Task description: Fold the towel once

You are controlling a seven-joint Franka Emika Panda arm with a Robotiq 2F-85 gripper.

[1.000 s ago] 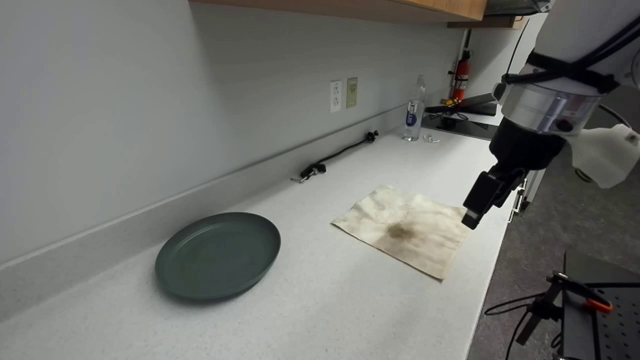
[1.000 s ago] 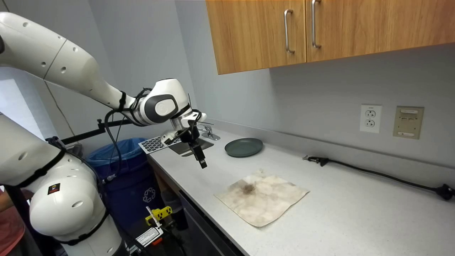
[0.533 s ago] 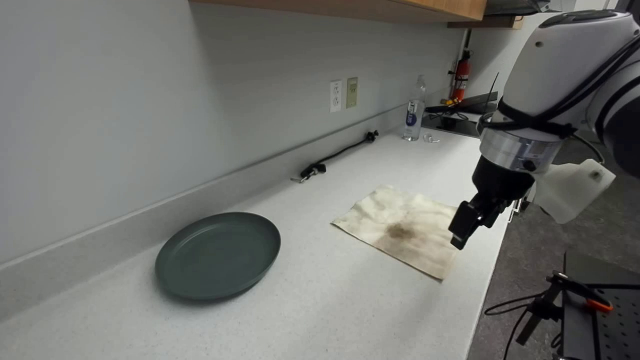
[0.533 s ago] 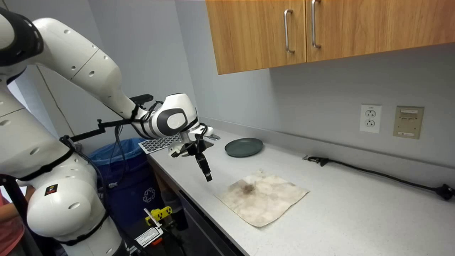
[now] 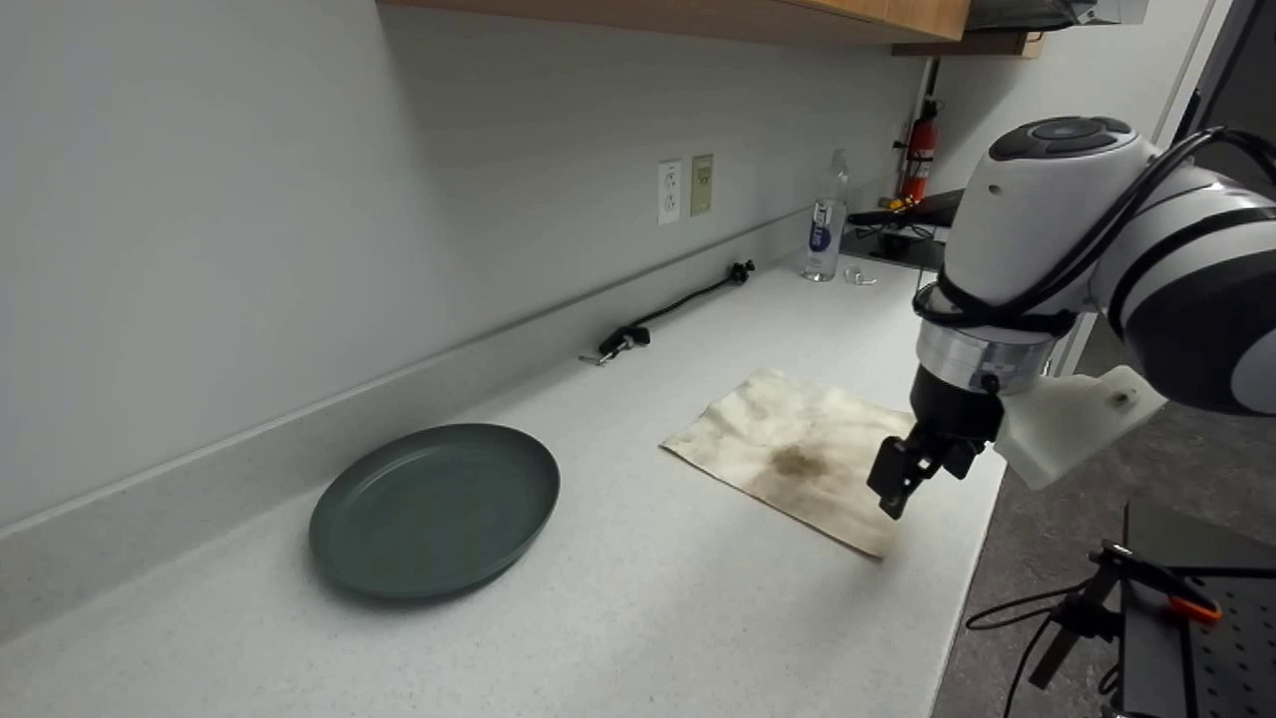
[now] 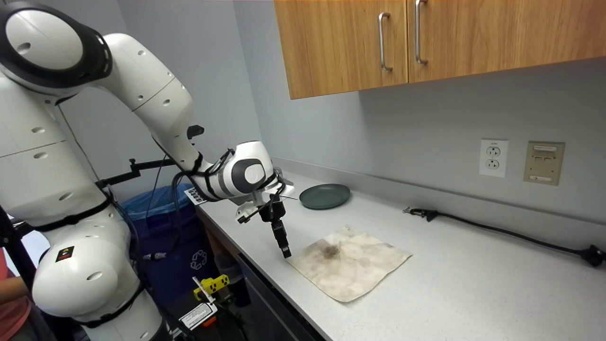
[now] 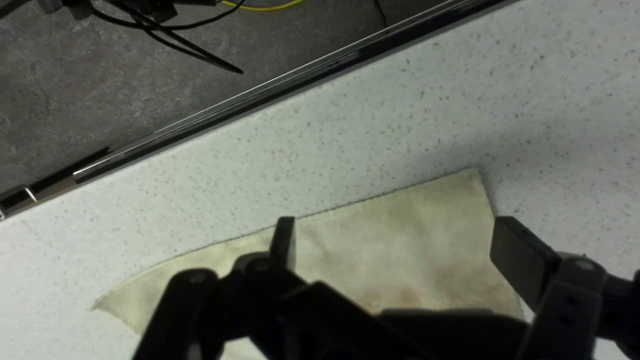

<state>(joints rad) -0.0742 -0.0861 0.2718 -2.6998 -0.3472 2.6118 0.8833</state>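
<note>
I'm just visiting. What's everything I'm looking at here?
Counter: 1, white, along the wall
Towel: 1, stained cream, spread on counter
Plate: 1, dark grey-green, on counter
Cable: 1, black, at counter's back
Bottle: 1, clear, beyond the cable
Fire extinguisher: 1, red, past bottle
Outlet: 1, white, on wall
Wall plate: 1, beige, beside outlet
Cabinet doors: at least 2, brown, above counter
Recycling bin: 1, blue, beside counter
Person: 1, pink top, picture's edge
Robot arm: 1, mostly white, beside counter
Gripper: 1, black, open, by towel's edge
</note>
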